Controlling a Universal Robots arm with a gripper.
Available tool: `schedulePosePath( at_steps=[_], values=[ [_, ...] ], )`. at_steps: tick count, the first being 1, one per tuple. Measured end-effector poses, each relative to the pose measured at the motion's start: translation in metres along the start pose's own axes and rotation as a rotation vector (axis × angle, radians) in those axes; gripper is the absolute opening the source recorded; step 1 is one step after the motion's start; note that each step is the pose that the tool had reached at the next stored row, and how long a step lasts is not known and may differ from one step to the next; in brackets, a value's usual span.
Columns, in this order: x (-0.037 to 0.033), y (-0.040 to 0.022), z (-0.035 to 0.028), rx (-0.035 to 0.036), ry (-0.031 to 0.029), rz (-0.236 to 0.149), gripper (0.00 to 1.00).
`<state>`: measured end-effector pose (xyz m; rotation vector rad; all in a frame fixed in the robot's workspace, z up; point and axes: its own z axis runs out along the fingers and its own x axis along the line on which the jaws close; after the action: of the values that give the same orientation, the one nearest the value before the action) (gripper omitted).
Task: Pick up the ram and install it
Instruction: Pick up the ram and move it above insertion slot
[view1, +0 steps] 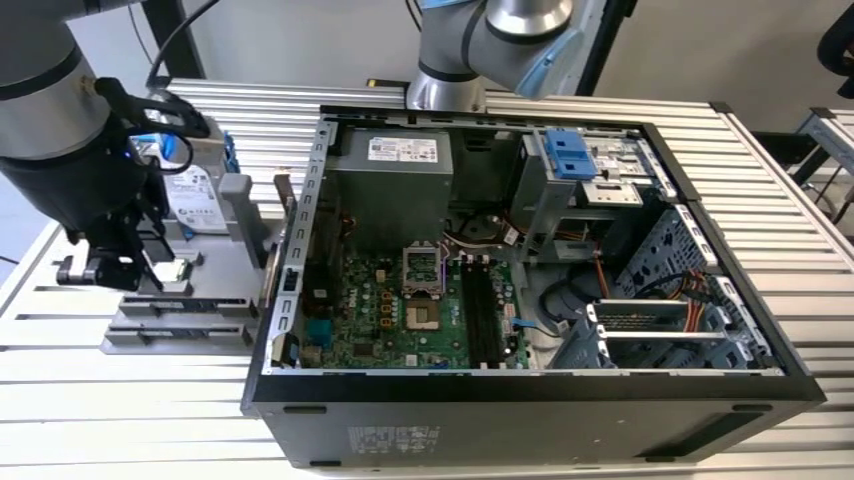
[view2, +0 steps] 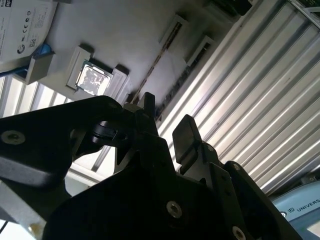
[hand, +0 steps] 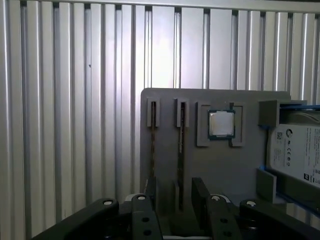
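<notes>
Claw (hand: 176, 194) astride ram (hand: 181, 150); end hidden

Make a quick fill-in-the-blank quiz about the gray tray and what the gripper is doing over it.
1. The gripper hangs over the gray tray with its jaws ___, one on each side of a ram stick.
2. Between the ram stick and the hard drive sits a square silver ___.
3. The hard drive's rails are coloured ___.
Missing words: open; processor; blue.
</notes>
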<state>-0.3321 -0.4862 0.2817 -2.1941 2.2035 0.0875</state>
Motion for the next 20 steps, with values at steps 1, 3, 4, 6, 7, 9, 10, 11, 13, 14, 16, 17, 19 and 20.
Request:
schedulePosePath(
  at_steps=[1, 3, 4, 6, 7, 9, 10, 11, 13, 14, 16, 17, 19, 20],
  values=[
    [0.0, 0.0, 0.0015, 0.0, 0.0, 0.0, 1.0],
    [0.0001, -0.0001, 0.0043, 0.0001, -0.0001, 0.0, 1.0],
    [0.0001, -0.0001, 0.0055, 0.0, 0.0, 0.0, 1.0],
    [0.0002, -0.0001, 0.0072, 0.0, 0.0, 0.0, 1.0],
    [0.0002, -0.0001, 0.008, 0.0, -0.0001, 0.0, 1.0],
    [0.0003, -0.0002, 0.01, 0.0, 0.0, 0.0, 1.0],
    [0.0004, -0.0002, 0.0111, 0.0, 0.0, 0.0, 1.0],
    [0.0004, -0.0002, 0.012, 0.0001, 0.0, 0.0, 1.0],
    [0.0005, -0.0002, 0.0132, 0.0001, -0.0001, 0.0, 1.0],
    [0.0007, -0.0003, 0.0179, 0.0001, 0.0, 0.001, 1.0],
    [0.0009, -0.0004, 0.0211, 0.0, 0.0, 0.001, 1.0],
    [0.001, -0.0004, 0.0221, 0.0, 0.0001, 0.001, 1.0],
    [0.001, -0.0004, 0.0232, -0.001, 0.0024, 0.001, 1.0],
    [0.0011, -0.0004, 0.0238, -0.001, 0.0025, 0.001, 1.0]
  ],
)
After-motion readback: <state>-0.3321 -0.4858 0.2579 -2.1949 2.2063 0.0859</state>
